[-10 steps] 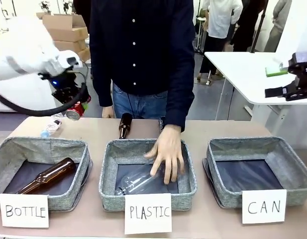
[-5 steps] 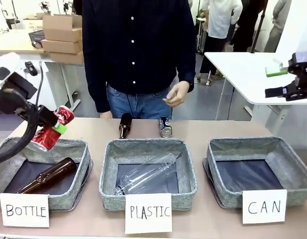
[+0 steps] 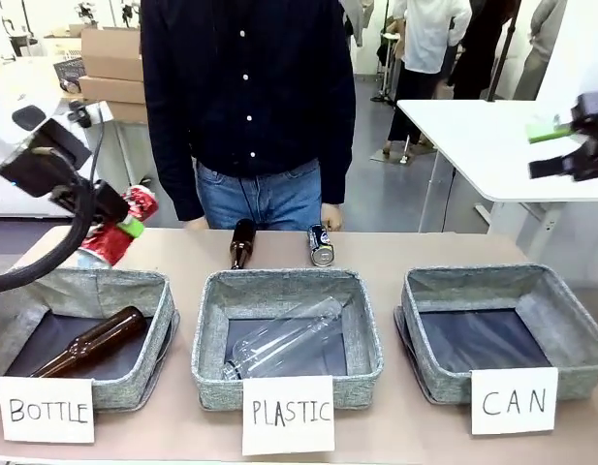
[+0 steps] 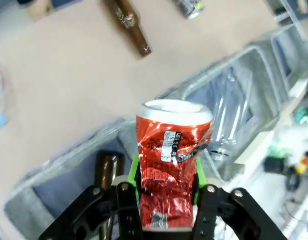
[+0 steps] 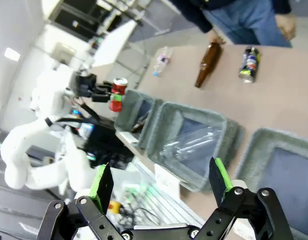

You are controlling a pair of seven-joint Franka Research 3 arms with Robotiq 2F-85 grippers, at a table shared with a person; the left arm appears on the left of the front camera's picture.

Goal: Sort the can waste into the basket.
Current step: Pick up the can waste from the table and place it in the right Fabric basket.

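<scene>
The left wrist view showed the left gripper [image 4: 167,187] clamped by its green pads on the red can [image 4: 172,150]. The can's thin metal wall was crumpled and creased, with a pale rim at the top and a barcode panel facing the camera. A brown bottle neck lay in the basket below it.

The front view placed this can in the air at the bench's left end, over the far rim of the BOTTLE basket [image 3: 163,291]. It also showed the three white paper signs. All three baskets were rectangular, of grey woven fabric with dark lining.

- BOTTLE basket: one brown glass bottle [image 3: 90,341], lying diagonally.
- PLASTIC basket [image 3: 371,339]: one clear plastic bottle [image 3: 284,339], lying on its side.
- CAN basket [image 3: 560,320], at the bench's right end: dark lining exposed.

The dark can [image 3: 321,244] lay near the far edge of the bench [image 3: 424,254], just beside a second brown bottle [image 3: 242,242].

The right wrist view showed the right gripper [image 5: 160,179] with its fingers spread wide and gripping nothing, high above the bench. It also showed a small clear bottle [image 5: 162,59] near the far left corner.
</scene>
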